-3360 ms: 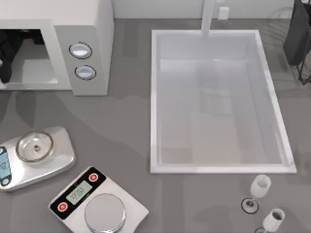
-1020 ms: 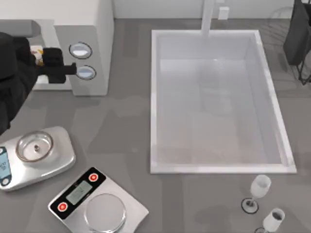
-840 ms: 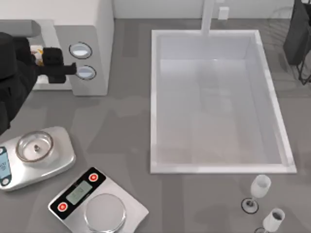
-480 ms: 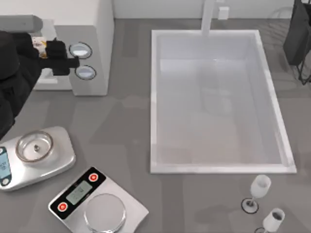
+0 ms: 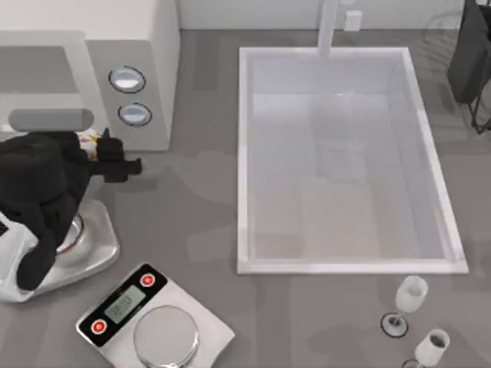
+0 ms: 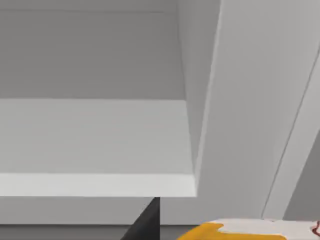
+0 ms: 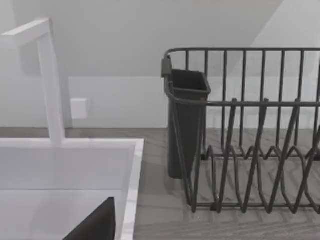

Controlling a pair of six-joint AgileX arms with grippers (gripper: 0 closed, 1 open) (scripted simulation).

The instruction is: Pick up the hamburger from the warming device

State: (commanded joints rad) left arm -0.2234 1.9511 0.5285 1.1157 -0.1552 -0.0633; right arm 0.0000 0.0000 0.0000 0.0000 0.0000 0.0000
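Note:
The hamburger (image 5: 87, 139), cream bun with yellow-orange filling, hangs just in front of the white warming device (image 5: 146, 46), outside its cavity. My left gripper (image 5: 98, 147) is shut on it, and the black arm reaches in from the left over the near scale. In the left wrist view the hamburger (image 6: 250, 230) shows at the edge, with the warming device's bare cavity floor (image 6: 100, 135) beyond it. The two round knobs (image 5: 127, 80) sit on the side panel. A dark fingertip (image 7: 95, 222) of my parked right gripper shows in the right wrist view.
A silver scale with a round pan (image 5: 96, 245) lies partly under my left arm; a second scale (image 5: 153, 322) lies at the front. A white sink (image 5: 345, 161) with a faucet (image 5: 328, 27) fills the middle right. Two wine glasses (image 5: 410, 295) stand front right. A dark dish rack (image 7: 250, 150) stands back right.
My left gripper has drawn back out of the warming device's cavity with the hamburger and moved toward the table's front, now over the left scale.

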